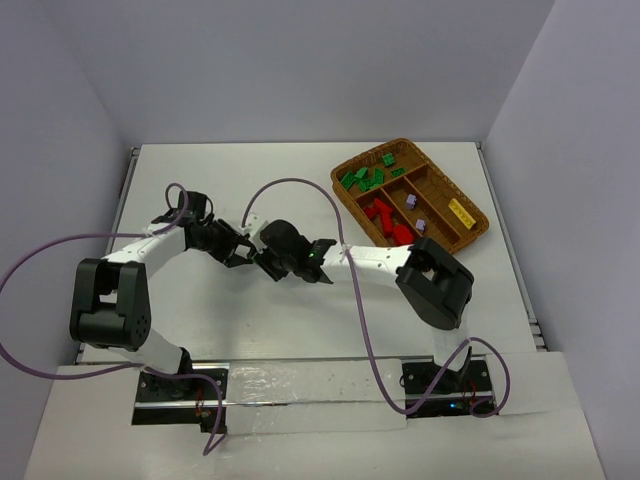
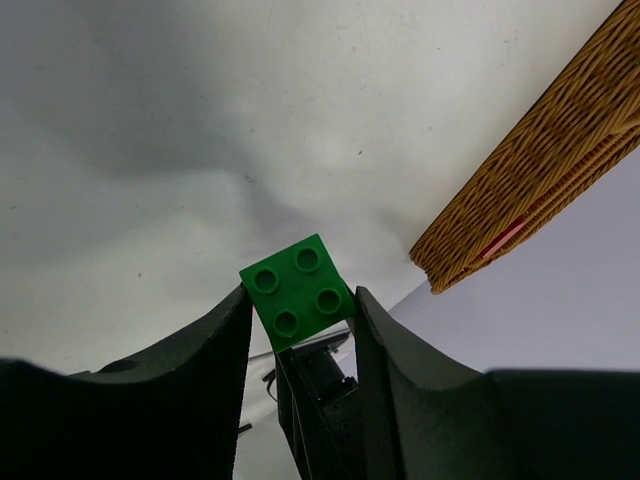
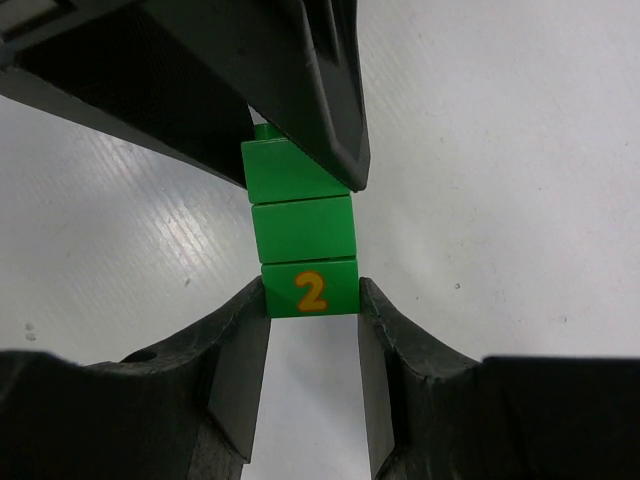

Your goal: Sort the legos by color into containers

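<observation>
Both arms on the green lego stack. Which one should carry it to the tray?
Right, likely: right fingers clamp the numbered bottom brick, and the tray lies on that arm's side. Left fingers pinch only the top brick.

White table (image 1: 300, 190) between pale lilac-grey walls (image 1: 300, 70)

We see a white table (image 1: 250, 180) with one wicker tray (image 1: 340, 182) lying on it at about 1 o'clock, towards the far right corner. At 6 o'clock, along its near edge, we see the left base (image 1: 165, 385) and the right base (image 1: 440, 385).
</observation>
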